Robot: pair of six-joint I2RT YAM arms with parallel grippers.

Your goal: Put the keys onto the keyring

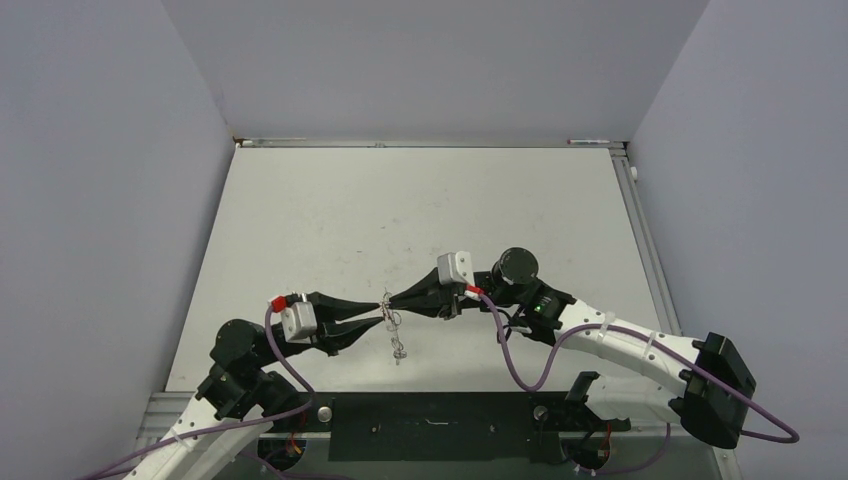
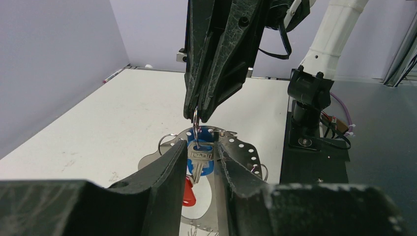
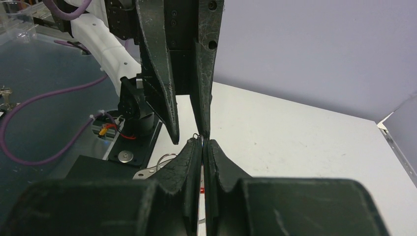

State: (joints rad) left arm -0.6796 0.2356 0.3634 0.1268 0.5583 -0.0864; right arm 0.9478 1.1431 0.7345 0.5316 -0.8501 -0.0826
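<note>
My right gripper [image 1: 392, 303] is shut on a small wire loop [image 3: 199, 137] at the top of the keyring [image 2: 241, 147], a silvery hoop with holes that hangs below it above the table. A silver-headed key [image 2: 200, 157] dangles from that loop, right between the tips of my left gripper [image 2: 202, 147]. The left jaws stand narrowly apart on either side of the key's head, and I cannot tell if they touch it. A red-headed key [image 2: 188, 191] hangs lower, in front of the hoop. From above, both grippers meet tip to tip over the table's near middle.
The white table [image 1: 420, 200] is walled in on three sides. A black mounting plate [image 1: 430, 425] runs along its near edge between the arm bases. A pen [image 1: 590, 142] lies at the far edge.
</note>
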